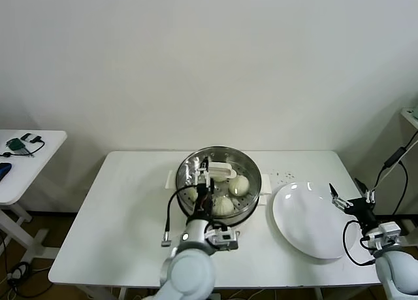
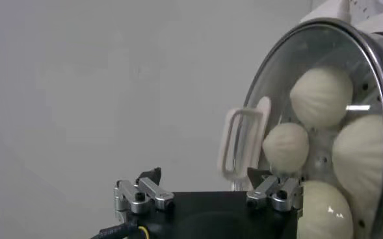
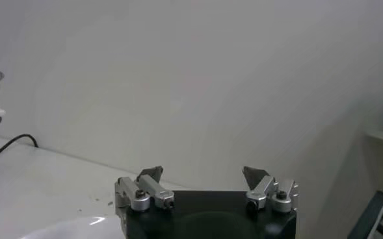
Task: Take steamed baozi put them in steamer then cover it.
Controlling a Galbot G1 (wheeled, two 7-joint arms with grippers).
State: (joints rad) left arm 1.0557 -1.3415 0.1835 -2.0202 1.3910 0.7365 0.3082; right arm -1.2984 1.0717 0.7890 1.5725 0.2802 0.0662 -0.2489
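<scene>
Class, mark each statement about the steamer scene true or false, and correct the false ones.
1. The lid sits on the steamer. True.
2. The left gripper is clamped on the lid handle. False: its fingers stand open, the handle between them but not gripped.
3. The buns are inside the steamer. True: several show through the glass.
4. A bun lies on the plate. False: the plate is bare.
5. The right gripper hovers open over the plate's right edge. True.
</scene>
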